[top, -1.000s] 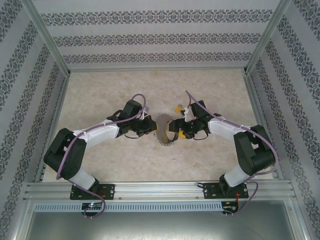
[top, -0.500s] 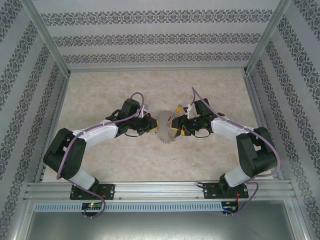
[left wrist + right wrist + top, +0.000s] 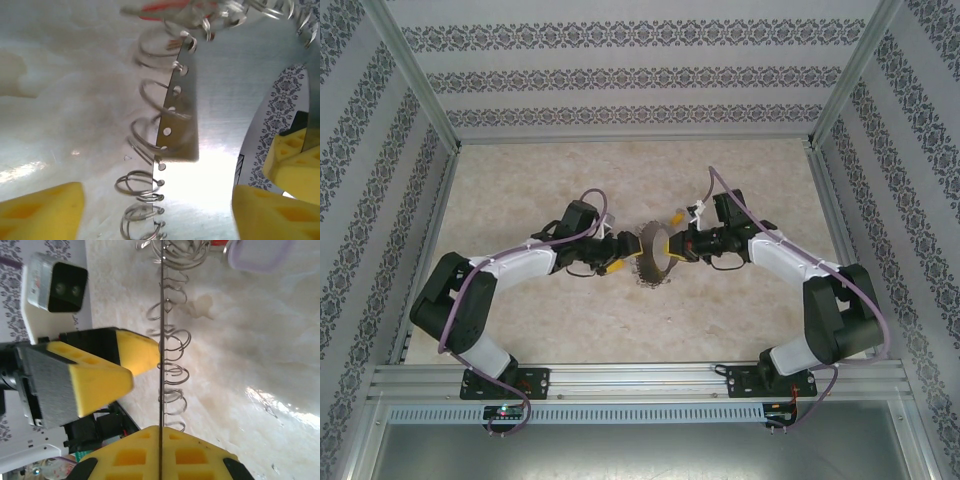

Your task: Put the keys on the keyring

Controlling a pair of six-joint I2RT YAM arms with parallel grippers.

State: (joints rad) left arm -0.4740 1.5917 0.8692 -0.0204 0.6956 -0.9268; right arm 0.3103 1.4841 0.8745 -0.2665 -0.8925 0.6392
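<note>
The keyring is a flat silver metal piece fringed with small wire rings, held on edge above the table between the two arms. My right gripper is shut on it; in the right wrist view its yellow pads clamp the thin metal edge. My left gripper is open beside the keyring's face, its fingers spread and clear of it. A red key hangs at the ring's top. A pale key head shows beyond the rings.
The beige marbled table lies open around the arms. Patterned walls and an aluminium frame enclose it. The two grippers face each other closely at the middle, with the left gripper's fingers a short way from my right pads.
The left gripper has opened and let go of the keyring. The right gripper has moved in and shut on the keyring's edge.
</note>
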